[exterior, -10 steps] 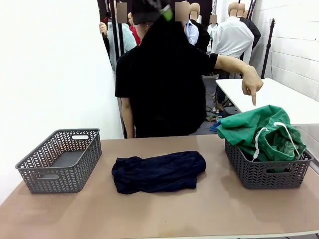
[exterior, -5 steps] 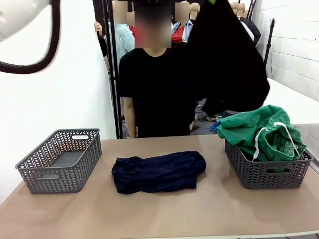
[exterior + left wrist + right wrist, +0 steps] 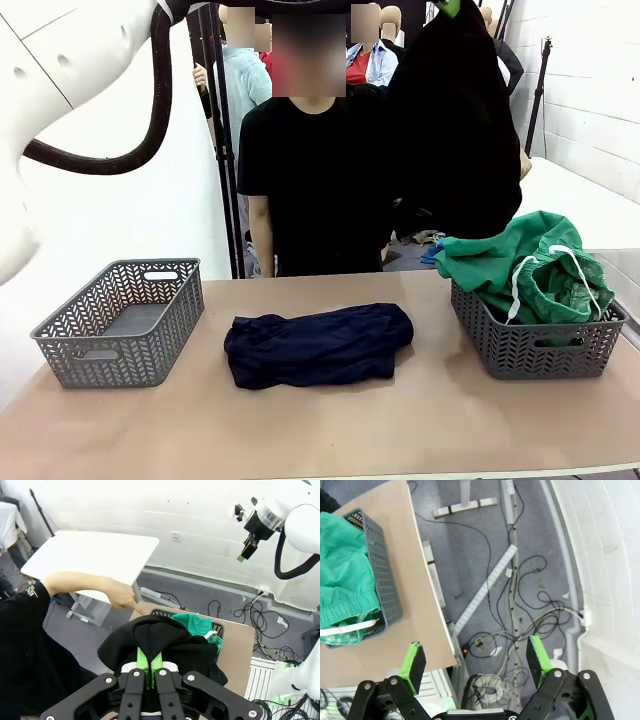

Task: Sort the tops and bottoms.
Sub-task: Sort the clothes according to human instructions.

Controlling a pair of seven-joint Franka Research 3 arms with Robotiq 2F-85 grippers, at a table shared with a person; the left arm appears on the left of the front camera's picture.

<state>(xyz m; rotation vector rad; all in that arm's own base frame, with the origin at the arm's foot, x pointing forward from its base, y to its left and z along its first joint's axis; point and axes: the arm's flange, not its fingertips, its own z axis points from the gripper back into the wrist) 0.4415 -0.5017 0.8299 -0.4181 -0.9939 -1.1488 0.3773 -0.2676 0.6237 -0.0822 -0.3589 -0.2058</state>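
The bottoms fill the right basket; left gripper clenches a black garment, right gripper gapes.

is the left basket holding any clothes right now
No, the grey basket on the left shows only its bare floor, while the green bottoms sit heaped in the right basket.

A dark navy folded cloth garment lies at the middle of a light brown tabletop. An empty grey plastic lattice basket stands at one end, a second grey lattice basket at the other. Beyond the far edge stands a person in a black T-shirt. Nearby, a white table, and cables strewn across grey floor.
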